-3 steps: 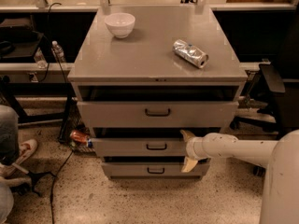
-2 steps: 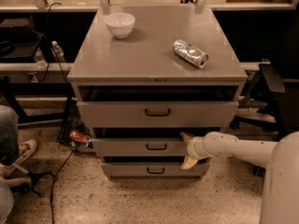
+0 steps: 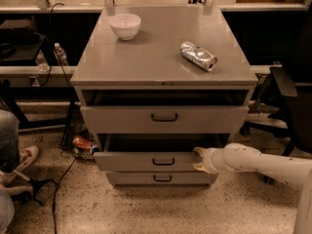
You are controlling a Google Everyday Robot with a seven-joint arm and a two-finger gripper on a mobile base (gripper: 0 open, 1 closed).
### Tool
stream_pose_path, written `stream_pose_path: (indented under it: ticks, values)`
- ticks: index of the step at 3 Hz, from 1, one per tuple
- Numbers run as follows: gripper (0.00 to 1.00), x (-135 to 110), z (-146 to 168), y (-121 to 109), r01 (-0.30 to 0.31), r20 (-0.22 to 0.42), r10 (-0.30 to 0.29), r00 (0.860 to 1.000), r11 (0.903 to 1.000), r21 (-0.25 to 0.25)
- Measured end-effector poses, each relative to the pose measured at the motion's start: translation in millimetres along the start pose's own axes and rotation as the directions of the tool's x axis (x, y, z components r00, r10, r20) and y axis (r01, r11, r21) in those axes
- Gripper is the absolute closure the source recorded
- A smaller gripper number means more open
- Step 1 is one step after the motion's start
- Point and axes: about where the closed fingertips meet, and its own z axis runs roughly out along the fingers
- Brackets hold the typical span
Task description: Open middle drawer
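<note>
The grey cabinet [image 3: 161, 67] has three drawers. The middle drawer [image 3: 126, 162] has a low grey front with a small dark handle [image 3: 163, 161]. It stands pulled out a little, with a dark gap above it. My gripper [image 3: 198, 159] is on the white arm [image 3: 258, 162] that reaches in from the right. It sits at the right end of the middle drawer's front, right of the handle. Its two tan fingertips [image 3: 198, 151] are apart, one high and one low against the front. The taller top drawer [image 3: 122, 119] is slightly out. The narrow bottom drawer [image 3: 162, 178] is in.
A white bowl [image 3: 125, 25] and a crushed silver can [image 3: 198, 55] lie on the cabinet top. A person's leg and shoe [image 3: 14, 162] and floor cables [image 3: 58, 184] are at the left. A red can [image 3: 83, 143] lies beside the cabinet. A dark chair [image 3: 292, 101] stands at the right.
The middle drawer's front has come further out toward the camera and sits lower in view. My gripper has moved slightly down with it at the drawer's right end.
</note>
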Motion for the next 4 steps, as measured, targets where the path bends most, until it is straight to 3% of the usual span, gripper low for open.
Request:
stream_pose_path:
  ticks: [1,2,3,4]
  values:
    - [1.0,-4,-9,-4,-0.001,0.0,0.001,1.0,1.0,0.0]
    - [1.0,-4,-9,-4,-0.001,0.0,0.001,1.0,1.0,0.0]
    - [1.0,2,-13,14,-0.02,-0.01,0.02,1.0,0.9998,-0.001]
    - [1.0,-1,-17,12,-0.021,-0.01,0.021,1.0,0.9998,-0.001]
